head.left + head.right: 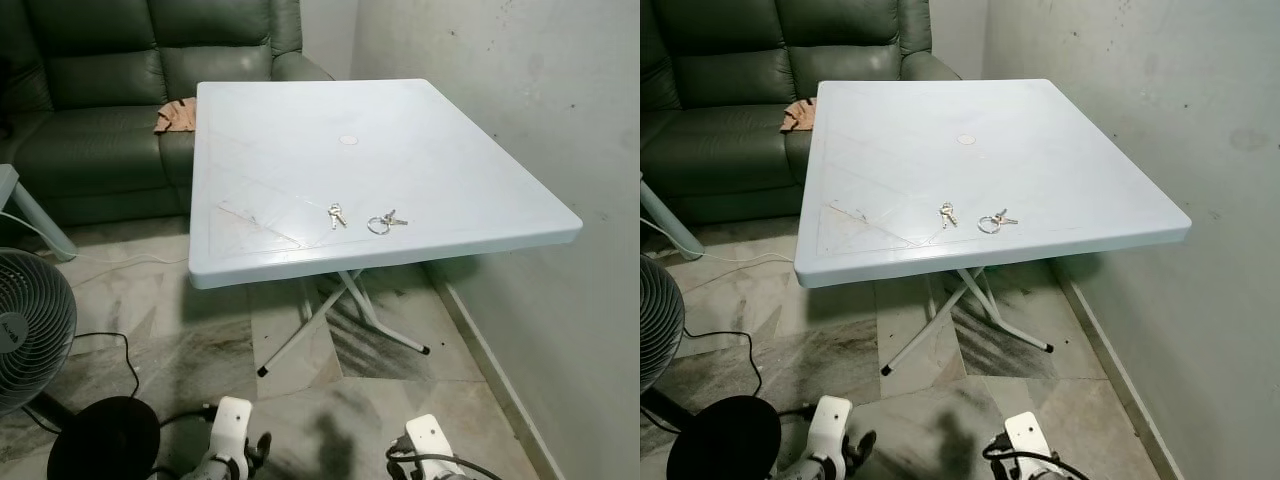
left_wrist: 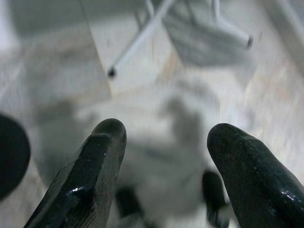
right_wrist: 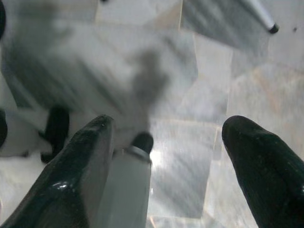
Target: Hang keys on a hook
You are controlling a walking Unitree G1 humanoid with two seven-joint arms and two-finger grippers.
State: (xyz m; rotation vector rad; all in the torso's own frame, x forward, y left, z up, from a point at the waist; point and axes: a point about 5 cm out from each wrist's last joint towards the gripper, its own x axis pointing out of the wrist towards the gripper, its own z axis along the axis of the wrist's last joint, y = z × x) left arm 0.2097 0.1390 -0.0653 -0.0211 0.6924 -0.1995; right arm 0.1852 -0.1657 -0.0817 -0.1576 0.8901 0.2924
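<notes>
Pale blue plastic — the surface [image 1: 440,160] is standing against a wall [image 1: 540,90], with a green sofa [image 1: 100,110] behind it. Two sets of keys are lying near its front edge: a small bunch [image 1: 336,215] and, just beside it toward the wall, a second set on a large ring [image 1: 383,222]. The two are lying apart, not touching. A round cap [image 1: 348,140] is sitting in the middle of the surface. A tan cloth [image 1: 176,116] is resting on the sofa seat beside the far corner.

Both arms are hanging low over the marble floor [image 1: 200,350], well short of the keys. The left hand [image 2: 164,142] is pointing down at the floor, its fingers [image 2: 102,156] spread wide and gripping nothing. The right hand [image 3: 166,137] is likewise hanging open — fingers [image 3: 256,152] parted, nothing between them. A fan [image 1: 30,325] is standing on the robot's left, its cable [image 1: 110,345] trailing across the floor.
</notes>
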